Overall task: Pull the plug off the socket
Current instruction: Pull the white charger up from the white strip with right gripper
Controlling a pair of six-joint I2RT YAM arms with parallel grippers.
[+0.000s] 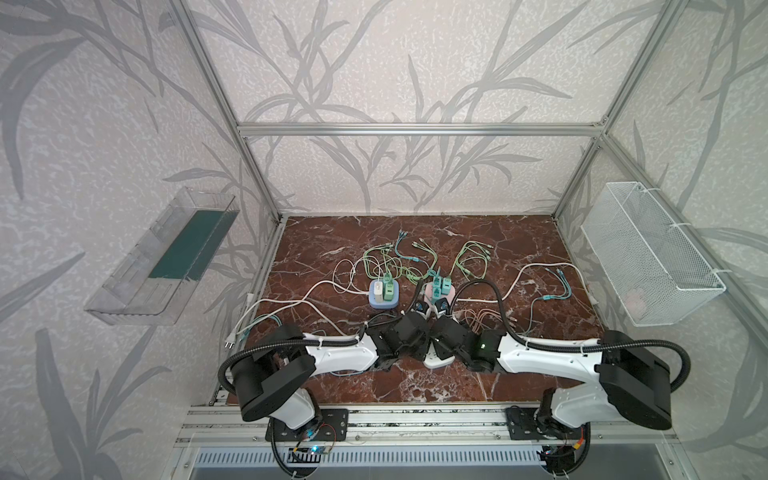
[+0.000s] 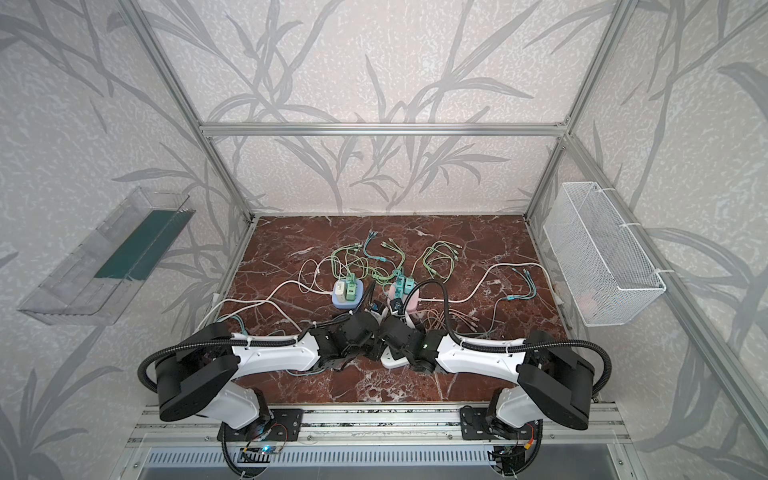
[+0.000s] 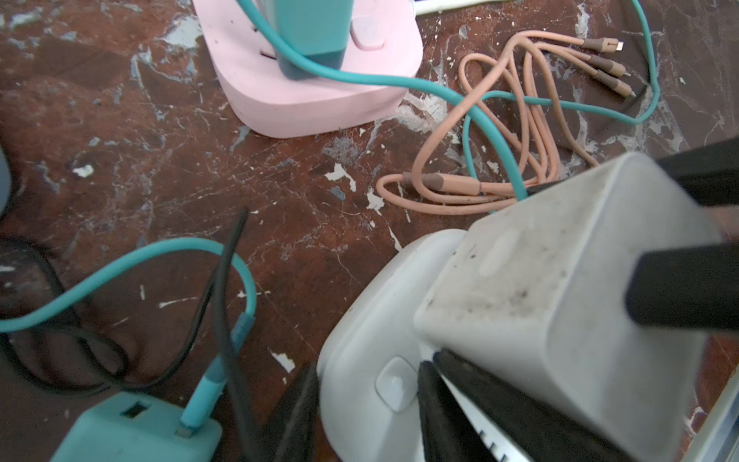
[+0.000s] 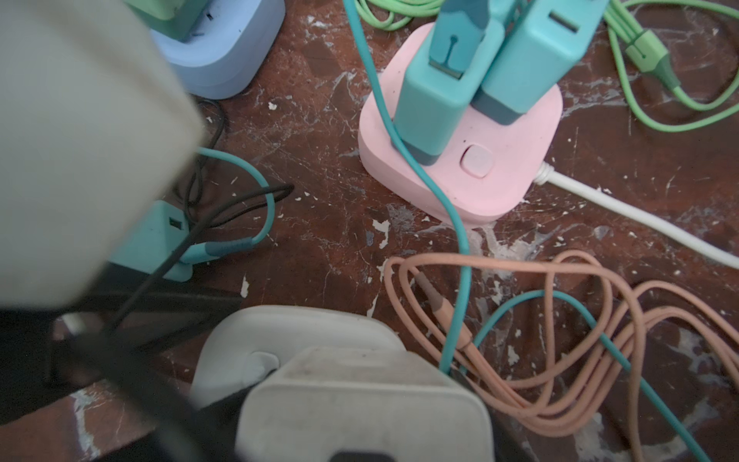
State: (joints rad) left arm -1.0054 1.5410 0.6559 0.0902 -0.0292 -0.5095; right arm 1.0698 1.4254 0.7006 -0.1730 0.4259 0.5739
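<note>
A white socket [image 3: 372,360] lies on the marble near the front, and it shows under both wrists in both top views [image 1: 436,360] [image 2: 392,360]. A scuffed white plug [image 3: 560,300] stands on it, tilted. My right gripper [image 4: 352,400] is shut on the plug, with its black fingers [image 3: 680,288] on two opposite sides. My left gripper [image 3: 370,372] is shut on the socket's end next to the button, one finger on each side. Whether the plug's pins are still in the socket is hidden.
A pink socket [image 4: 460,160] with two teal plugs [image 4: 436,92] stands just behind. A blue socket [image 1: 384,301] sits to its left. A loose teal plug [image 3: 136,428] and coiled orange cable [image 3: 500,132] lie close by. A wire basket [image 1: 652,257] hangs on the right wall and a clear tray [image 1: 162,257] on the left.
</note>
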